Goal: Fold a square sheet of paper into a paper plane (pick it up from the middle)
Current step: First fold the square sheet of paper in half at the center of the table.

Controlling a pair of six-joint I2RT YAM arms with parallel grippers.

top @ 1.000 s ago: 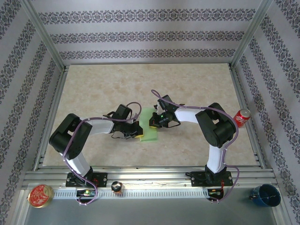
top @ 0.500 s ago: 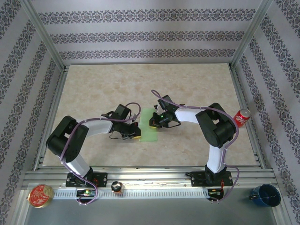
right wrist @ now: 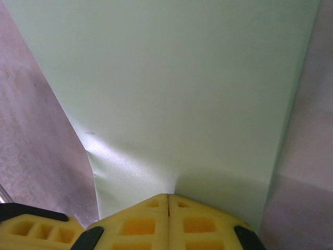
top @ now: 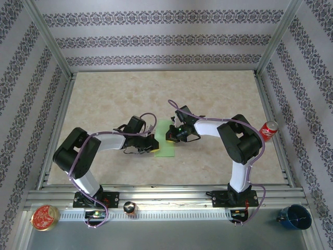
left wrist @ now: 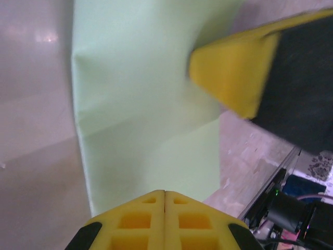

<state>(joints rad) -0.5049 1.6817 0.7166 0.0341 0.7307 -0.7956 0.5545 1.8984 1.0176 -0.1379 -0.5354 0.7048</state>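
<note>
The square sheet of paper (top: pixel 167 147) lies folded into a narrow pale-green strip in the middle of the table. In the left wrist view the paper (left wrist: pixel 140 104) shows a crease across it. My left gripper (top: pixel 152 145) is shut, its tip (left wrist: pixel 165 194) down on the paper's left edge. My right gripper (top: pixel 171 136) is shut as well, with its tip (right wrist: pixel 167 197) pressed on the paper (right wrist: pixel 171 88) from the right side. The right gripper's yellow fingers (left wrist: pixel 234 73) sit close opposite the left one. I cannot tell whether either pinches the paper.
A red soda can (top: pixel 269 130) stands at the table's right edge. On the front rail sit a red round tin (top: pixel 44 217), a small dark object (top: pixel 129 208) and a blue cup (top: pixel 295 216). Metal frame posts border the table.
The left arm's elbow swung out and back, and its gripper slid slightly along the paper's left edge. The paper lies a little flatter. The right arm has held still.
</note>
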